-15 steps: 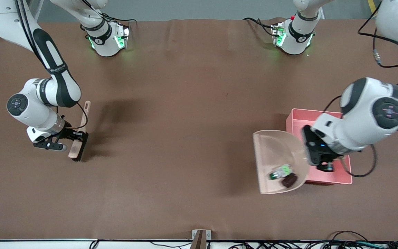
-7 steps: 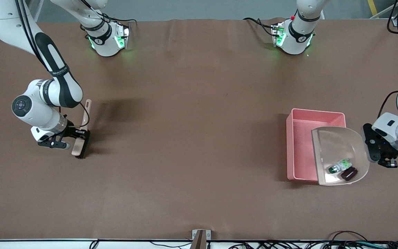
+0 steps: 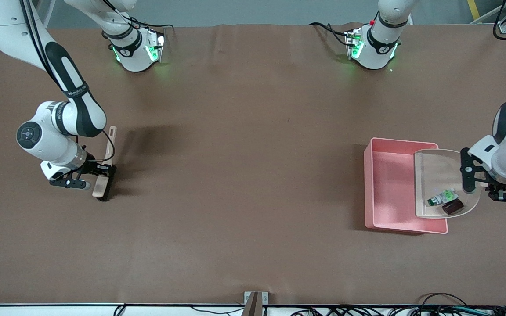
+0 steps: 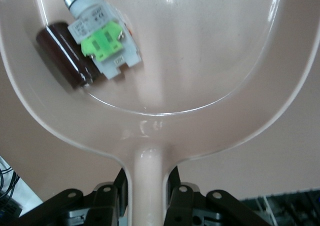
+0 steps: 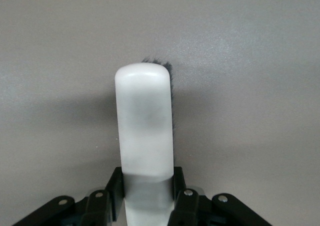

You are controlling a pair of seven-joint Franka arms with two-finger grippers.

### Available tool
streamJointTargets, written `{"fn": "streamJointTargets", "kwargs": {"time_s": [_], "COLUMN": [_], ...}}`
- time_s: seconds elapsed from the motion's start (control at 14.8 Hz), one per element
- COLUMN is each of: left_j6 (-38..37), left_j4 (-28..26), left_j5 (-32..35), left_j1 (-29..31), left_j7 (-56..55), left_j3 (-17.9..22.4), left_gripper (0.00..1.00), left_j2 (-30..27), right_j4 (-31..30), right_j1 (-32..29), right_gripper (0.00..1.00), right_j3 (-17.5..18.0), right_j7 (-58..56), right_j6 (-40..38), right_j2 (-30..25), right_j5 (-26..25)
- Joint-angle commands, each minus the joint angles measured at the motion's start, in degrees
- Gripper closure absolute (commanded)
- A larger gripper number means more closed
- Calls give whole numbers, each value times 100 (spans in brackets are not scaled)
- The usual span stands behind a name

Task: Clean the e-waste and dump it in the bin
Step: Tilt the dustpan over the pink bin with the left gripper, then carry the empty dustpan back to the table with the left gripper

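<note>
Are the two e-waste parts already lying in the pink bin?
No, both e-waste parts still sit in the dustpan, which the left gripper holds over the pink bin.

Left gripper (image 3: 477,177): clamping the beige plastic dustpan's handle (image 4: 148,186), hanging over the pink tub.
Right gripper (image 3: 99,172): gripping the brush's pale handle (image 5: 145,136), low at the surface.

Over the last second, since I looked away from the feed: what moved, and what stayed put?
The left gripper, shut on the dustpan handle, carried it from above the bin's left edge toward the left arm's end; it is now over the bin. Both e-waste parts stayed in the pan. The bin did not move. The right gripper kept hold of the brush, shifting only slightly.
</note>
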Motion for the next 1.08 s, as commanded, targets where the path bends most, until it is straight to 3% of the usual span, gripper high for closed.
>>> {"fn": "streamJointTargets", "kwargs": {"time_s": [0.0, 0.54, 0.74, 0.81, 0.88, 1.02], "left_j6": [18, -184, -394, -508, -596, -789], "left_j4": [-231, -187, -169, -117, 14, 173], "left_j5": [438, 1282, 1580, 1625, 1617, 1556], "left_j1": [63, -403, -683, -798, -903, -1115], "left_j7": [-17, -202, -202, -202, -193, -332], "left_j3": [-45, -89, -89, -98, -98, -237], "left_gripper": [83, 87, 87, 87, 87, 88], "left_j2": [-237, -237, -254, -254, -254, -281], "right_j4": [37, 160, 204, 205, 213, 406], "right_j1": [-170, -179, -266, -301, -310, -284], "right_gripper": [62, 38, 20, 6, 0, 0], "right_j3": [113, 113, 104, 113, 122, 122], "right_j7": [-104, -227, -236, -271, -289, -298], "right_j6": [15, -2, -2, -11, -98, -457], "right_j2": [43, 52, 43, 35, 17, -114], "right_j5": [-98, -89, -89, -89, -81, -63]}}
